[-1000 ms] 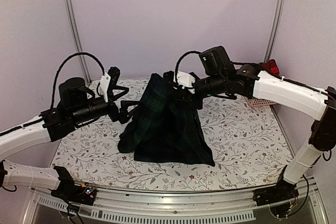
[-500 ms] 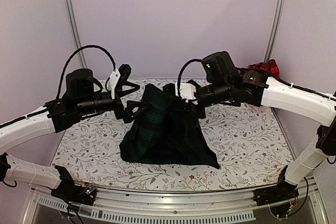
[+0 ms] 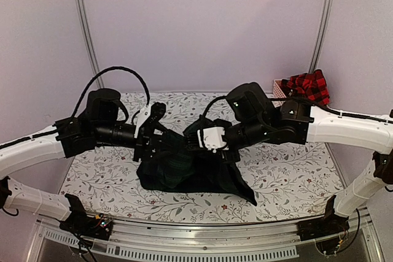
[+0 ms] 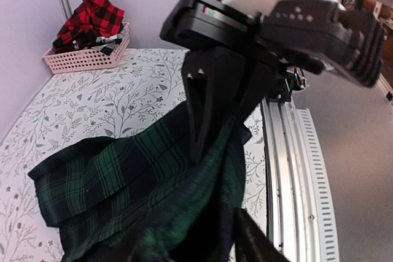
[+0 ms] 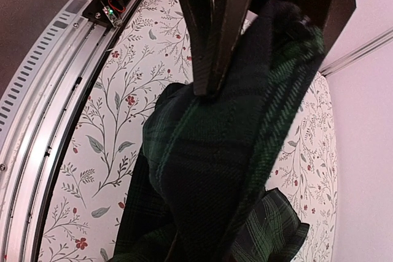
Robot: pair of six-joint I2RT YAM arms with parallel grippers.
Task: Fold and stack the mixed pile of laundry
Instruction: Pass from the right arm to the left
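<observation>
Both arms reached inward, wrists nearly meeting over mid-table. The right gripper (image 3: 195,140) was clamped on the dark green tartan piece (image 3: 184,173) — its top held up, the rest heaped on the table cloth (image 3: 295,170). The left gripper (image 3: 158,141) had fabric between its fingers — whether pinched, I could not tell.

Pale lilac walls (image 3: 202,23) (braced by two metal posts (image 3: 86,23)) enclose a leaf-patterned tablecloth (image 3: 295,170).

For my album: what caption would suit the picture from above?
Left gripper and right gripper meet over a dark green tartan garment on the flowery table, the right one pinching its cloth.
</observation>
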